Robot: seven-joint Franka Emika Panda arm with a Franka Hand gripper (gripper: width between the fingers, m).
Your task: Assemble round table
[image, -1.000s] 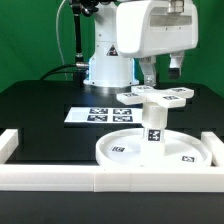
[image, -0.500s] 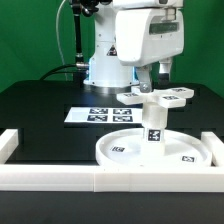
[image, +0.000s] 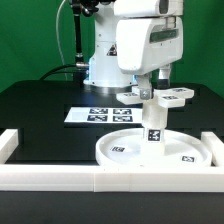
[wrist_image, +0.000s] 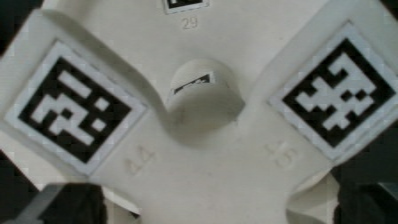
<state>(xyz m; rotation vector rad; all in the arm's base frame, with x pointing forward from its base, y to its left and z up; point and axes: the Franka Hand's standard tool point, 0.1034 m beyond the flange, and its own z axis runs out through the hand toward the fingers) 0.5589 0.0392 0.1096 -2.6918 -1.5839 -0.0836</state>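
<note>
The post [image: 155, 127] stands upright on the disc [image: 120, 151], near on the desk [image: 40, 110], cross foot [image: 166, 97] atop it — probably only tightening remains — the gripper [image: 146, 88] at the foot, clamped or apart I cannot tell.

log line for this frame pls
stage: reach foot | gripper: open, above foot | post: upright on disc | foot: atop post

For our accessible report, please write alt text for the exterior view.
A white robot arm has its gripper at the cross-shaped foot, which shows just over a short post standing upright in the round disc. A white frame runs along the front.
</note>
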